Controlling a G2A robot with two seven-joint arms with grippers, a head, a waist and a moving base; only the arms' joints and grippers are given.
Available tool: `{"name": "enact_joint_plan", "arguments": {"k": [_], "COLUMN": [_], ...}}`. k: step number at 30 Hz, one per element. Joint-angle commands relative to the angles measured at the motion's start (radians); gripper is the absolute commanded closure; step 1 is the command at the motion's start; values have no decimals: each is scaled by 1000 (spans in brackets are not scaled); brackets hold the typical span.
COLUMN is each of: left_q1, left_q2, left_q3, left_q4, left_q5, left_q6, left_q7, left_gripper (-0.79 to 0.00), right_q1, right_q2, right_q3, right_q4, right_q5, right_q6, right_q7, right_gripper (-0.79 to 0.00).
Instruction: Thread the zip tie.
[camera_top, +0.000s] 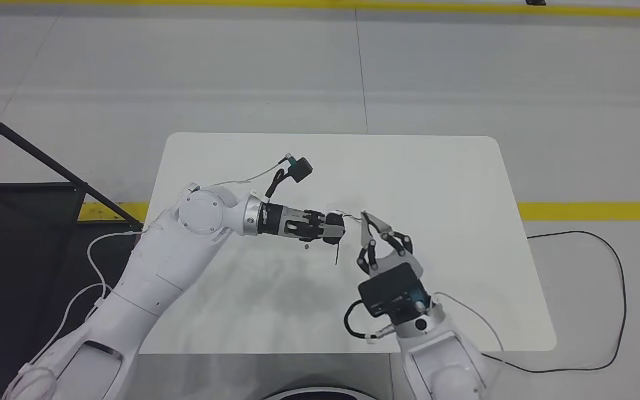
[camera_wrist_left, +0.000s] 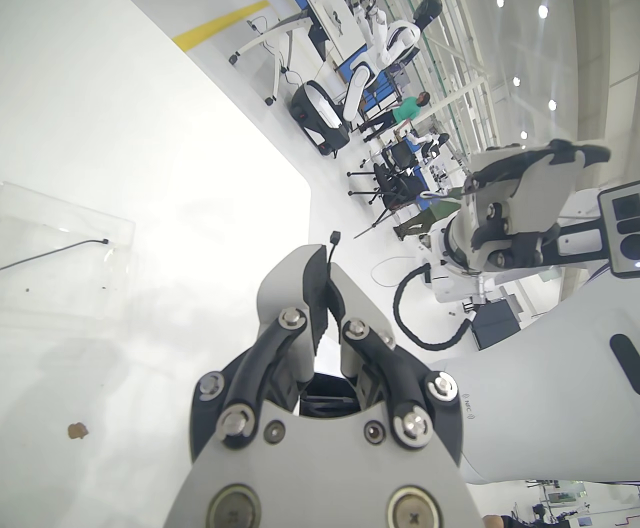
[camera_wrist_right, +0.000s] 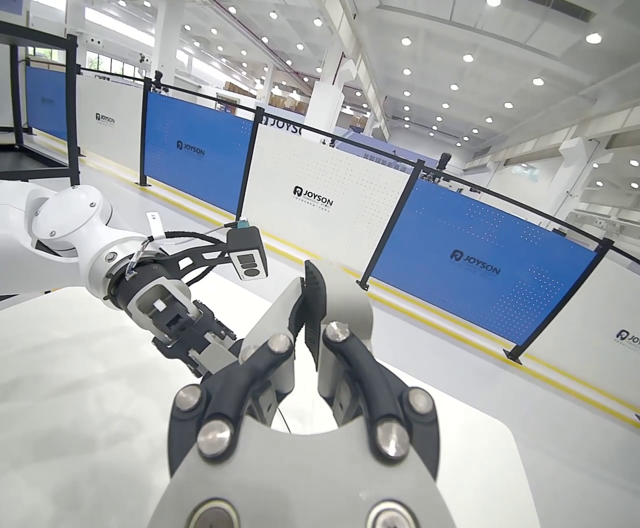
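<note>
A thin black zip tie is pinched in my left gripper (camera_wrist_left: 327, 272), which is shut on it. Its square head (camera_wrist_left: 335, 236) sticks out just past the fingertips. From above, the left gripper (camera_top: 337, 229) hovers over the middle of the white table (camera_top: 450, 180), and the zip tie's strap (camera_top: 338, 252) hangs down below it. My right gripper (camera_top: 367, 218) sits close beside the left one, tips pointing toward it. In its own view the right gripper (camera_wrist_right: 311, 292) is shut with its pads together, and a black strand of the zip tie (camera_wrist_right: 284, 420) shows behind them. I see nothing between its pads.
A clear plastic sheet (camera_wrist_left: 65, 280) lies on the table with another black zip tie (camera_wrist_left: 50, 252) on it. A small brown scrap (camera_wrist_left: 77, 430) lies nearer. The table's far edge and rounded corner (camera_wrist_left: 305, 185) are well away from the grippers.
</note>
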Motion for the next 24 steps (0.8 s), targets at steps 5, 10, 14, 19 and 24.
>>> {"name": "enact_joint_plan", "arguments": {"k": [5, 10, 14, 19, 24], "left_q1": [0, 0, 0, 0, 0], "left_q2": [0, 0, 0, 0, 0], "left_q3": [0, 0, 0, 0, 0], "left_q4": [0, 0, 0, 0, 0], "left_q5": [0, 0, 0, 0, 0], "left_q6": [0, 0, 0, 0, 0], "left_q7": [0, 0, 0, 0, 0], "left_gripper": [0, 0, 0, 0, 0], "right_q1": [5, 8, 13, 16, 16], "right_q2": [-2, -3, -3, -4, -5], "right_q3": [-13, -14, -16, -15, -14], "right_q4": [3, 8, 11, 14, 14], "right_q5": [-13, -12, -15, -12, -11], "right_q6": [16, 21, 25, 33, 36], "right_q7": [7, 17, 24, 26, 25], "right_gripper": [0, 0, 0, 0, 0]}}
